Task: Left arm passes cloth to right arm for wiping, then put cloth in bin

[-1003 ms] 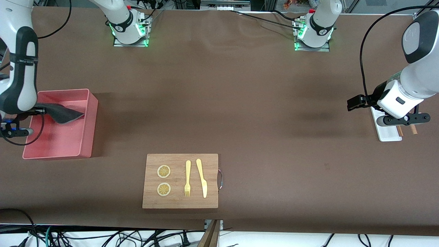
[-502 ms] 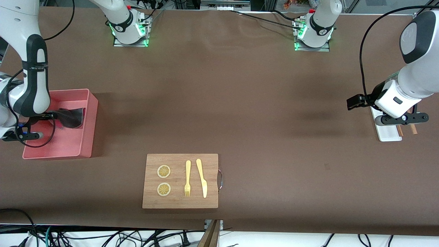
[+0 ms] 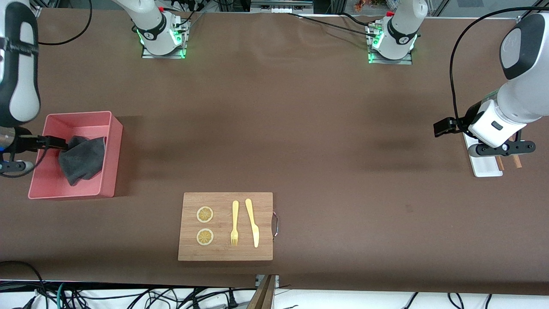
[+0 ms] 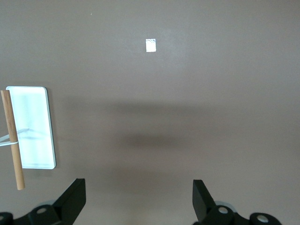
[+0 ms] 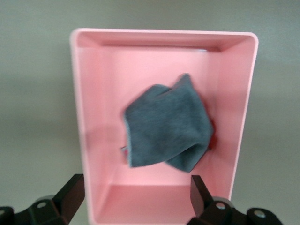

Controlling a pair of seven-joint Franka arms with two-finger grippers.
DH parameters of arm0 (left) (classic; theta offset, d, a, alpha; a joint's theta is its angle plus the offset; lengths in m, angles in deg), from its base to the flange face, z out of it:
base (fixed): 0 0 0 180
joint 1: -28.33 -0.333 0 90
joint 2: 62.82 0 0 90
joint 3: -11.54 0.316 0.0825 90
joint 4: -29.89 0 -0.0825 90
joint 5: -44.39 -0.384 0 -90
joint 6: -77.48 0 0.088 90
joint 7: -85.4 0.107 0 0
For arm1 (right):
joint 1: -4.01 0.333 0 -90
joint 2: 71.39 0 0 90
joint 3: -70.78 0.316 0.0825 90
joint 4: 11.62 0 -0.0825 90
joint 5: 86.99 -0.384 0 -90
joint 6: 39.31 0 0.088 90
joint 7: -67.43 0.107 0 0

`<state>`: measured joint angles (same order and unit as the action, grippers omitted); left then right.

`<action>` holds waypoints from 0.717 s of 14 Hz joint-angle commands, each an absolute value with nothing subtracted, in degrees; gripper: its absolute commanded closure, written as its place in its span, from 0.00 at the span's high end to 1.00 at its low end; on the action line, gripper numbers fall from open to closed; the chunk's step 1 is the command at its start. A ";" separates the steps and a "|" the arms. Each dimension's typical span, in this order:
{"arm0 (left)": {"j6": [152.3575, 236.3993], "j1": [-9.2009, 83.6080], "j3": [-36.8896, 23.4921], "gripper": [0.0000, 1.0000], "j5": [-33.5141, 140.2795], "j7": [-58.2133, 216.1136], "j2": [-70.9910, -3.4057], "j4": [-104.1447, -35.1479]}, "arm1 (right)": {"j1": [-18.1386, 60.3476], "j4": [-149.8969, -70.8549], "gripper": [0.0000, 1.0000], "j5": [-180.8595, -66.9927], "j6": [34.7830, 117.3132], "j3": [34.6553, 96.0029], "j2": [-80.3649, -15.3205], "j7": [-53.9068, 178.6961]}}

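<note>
The dark grey cloth (image 3: 81, 159) lies crumpled in the pink bin (image 3: 114, 150), against the wall toward the table's middle. A little of its red side shows in the right wrist view (image 5: 166, 126). My right gripper (image 3: 32, 150) hangs above the bin (image 5: 93, 93), open and empty (image 5: 136, 197), apart from the cloth. My left gripper (image 3: 448, 127) is open and empty (image 4: 139, 197). It waits in the air over bare table at the left arm's end, beside the white tray.
A wooden board (image 3: 225, 226) with two lemon slices, a fork and a knife lies near the front edge. A small white tray (image 3: 484, 167) with wooden pegs lies at the left arm's end, and shows in the left wrist view (image 4: 33, 126).
My right gripper let go of the cloth, which dropped and settled in the bin. The right arm then rose. The left arm barely moved.
</note>
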<state>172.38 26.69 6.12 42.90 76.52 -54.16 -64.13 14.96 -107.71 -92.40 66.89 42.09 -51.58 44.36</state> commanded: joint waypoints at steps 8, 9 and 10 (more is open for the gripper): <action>170.99 26.31 5.91 1.00 41.23 77.40 -54.73 -63.80 | 5.95 -106.63 1.00 -85.58 55.36 64.17 -65.58 66.90; 170.99 26.22 5.91 1.00 41.23 77.40 -54.73 -63.80 | 5.77 -106.71 1.00 -85.50 54.48 65.93 -66.64 67.07; 170.99 26.22 5.91 1.00 41.23 77.40 -54.73 -63.80 | 5.33 -106.45 1.00 -85.41 54.73 66.73 -67.00 67.07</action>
